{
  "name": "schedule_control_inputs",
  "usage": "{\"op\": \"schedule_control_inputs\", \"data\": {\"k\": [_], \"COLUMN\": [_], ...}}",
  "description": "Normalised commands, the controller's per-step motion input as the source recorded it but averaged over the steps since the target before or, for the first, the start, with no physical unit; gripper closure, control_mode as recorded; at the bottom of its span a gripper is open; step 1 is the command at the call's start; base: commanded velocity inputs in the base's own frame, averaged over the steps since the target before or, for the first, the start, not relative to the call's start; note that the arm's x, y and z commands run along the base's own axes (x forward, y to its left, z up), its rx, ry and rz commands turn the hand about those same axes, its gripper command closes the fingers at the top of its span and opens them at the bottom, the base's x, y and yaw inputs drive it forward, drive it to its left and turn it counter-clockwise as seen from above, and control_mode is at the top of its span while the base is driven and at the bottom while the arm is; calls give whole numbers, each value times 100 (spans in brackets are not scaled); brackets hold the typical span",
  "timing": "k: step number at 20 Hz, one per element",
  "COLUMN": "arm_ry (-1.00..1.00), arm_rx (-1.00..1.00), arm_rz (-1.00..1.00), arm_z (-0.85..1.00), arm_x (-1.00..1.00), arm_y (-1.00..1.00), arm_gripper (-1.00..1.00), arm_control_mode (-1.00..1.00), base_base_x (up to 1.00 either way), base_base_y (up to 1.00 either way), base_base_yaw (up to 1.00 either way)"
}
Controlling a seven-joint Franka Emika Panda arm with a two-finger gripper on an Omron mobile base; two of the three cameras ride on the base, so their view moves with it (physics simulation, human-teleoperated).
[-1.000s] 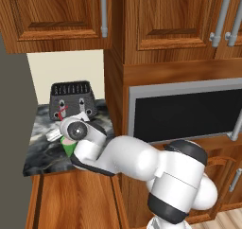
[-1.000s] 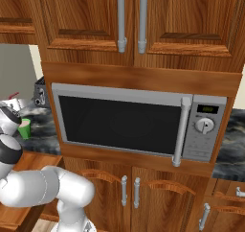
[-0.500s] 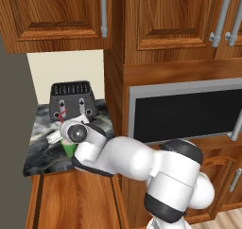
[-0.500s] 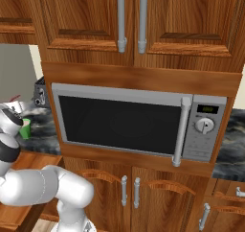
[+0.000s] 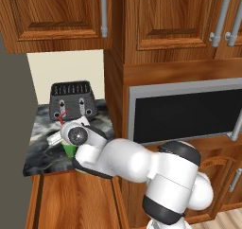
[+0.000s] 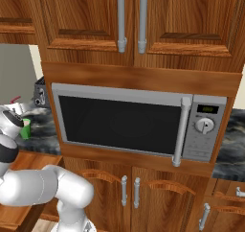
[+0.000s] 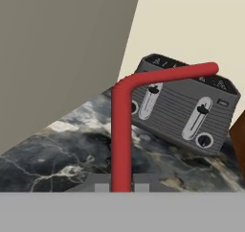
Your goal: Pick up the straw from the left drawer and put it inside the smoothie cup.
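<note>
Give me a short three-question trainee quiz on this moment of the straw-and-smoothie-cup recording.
1. True or false: the straw is straight along its whole length.
2. What dark appliance stands behind the smoothie cup on the counter?
3. The gripper is: A) open, B) shut on the straw, C) shut on the cup.

Key: 1 false, it bends near the top. 2 the toaster. 3 B.
</note>
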Motion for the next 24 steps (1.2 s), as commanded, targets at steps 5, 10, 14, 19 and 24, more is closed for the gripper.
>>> {"op": "schedule_control_inputs", "data": {"k": [5, 10, 14, 19, 24], "arm_ry": [0, 0, 0, 0, 0], "arm_rx": [0, 0, 0, 0, 0], "arm_rz": [-2, -4, -5, -5, 0], "arm_z": [0, 0, 0, 5, -16], "arm_x": [2, 8, 30, 18, 0], "arm_y": [0, 0, 4, 11, 2], "arm_gripper": [100, 100, 100, 100, 100], "arm_control_mode": [-100, -100, -100, -100, -100], "base_base_x": [0, 0, 0, 0, 0], "base_base_y": [0, 0, 0, 0, 0], "base_base_yaw": [0, 0, 0, 0, 0]}}
